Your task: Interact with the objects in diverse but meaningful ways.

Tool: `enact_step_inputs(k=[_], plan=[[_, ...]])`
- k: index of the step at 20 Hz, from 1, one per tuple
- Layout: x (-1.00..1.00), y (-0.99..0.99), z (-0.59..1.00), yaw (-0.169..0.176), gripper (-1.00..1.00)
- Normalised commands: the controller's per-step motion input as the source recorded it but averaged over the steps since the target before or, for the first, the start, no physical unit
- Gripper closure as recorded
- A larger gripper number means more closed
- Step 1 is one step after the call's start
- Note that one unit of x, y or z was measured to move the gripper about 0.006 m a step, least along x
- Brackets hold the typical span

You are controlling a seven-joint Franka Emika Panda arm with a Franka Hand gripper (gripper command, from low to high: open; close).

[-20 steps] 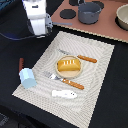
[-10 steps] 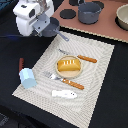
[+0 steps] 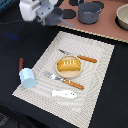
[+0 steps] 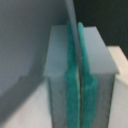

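Now the gripper (image 3: 59,21), green pads (image 4: 73,95) pinching something thin and grey, is carrying it beyond the placemat's (image 3: 100,75) far corner, leaving the bread loaf (image 3: 68,65), carton (image 3: 27,77) and sausage (image 3: 21,64) untouched, so no interaction with them yet.

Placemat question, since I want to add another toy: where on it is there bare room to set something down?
The placemat lies bare along the exterior view's right side, beyond the knife, and along its near edge below the white piece. It is crowded around the bread loaf, the fork and the carton.
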Motion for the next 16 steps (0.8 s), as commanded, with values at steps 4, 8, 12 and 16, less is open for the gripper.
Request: enact_step_inputs(k=[4,8,12,16], plan=[[0.15,0.38,0.02,-0.126,1.0],[0.24,0.27,0.0,-0.201,1.0],[0.12,0.26,0.0,-0.164,1.0],[0.05,0.51,0.03,-0.107,1.0]])
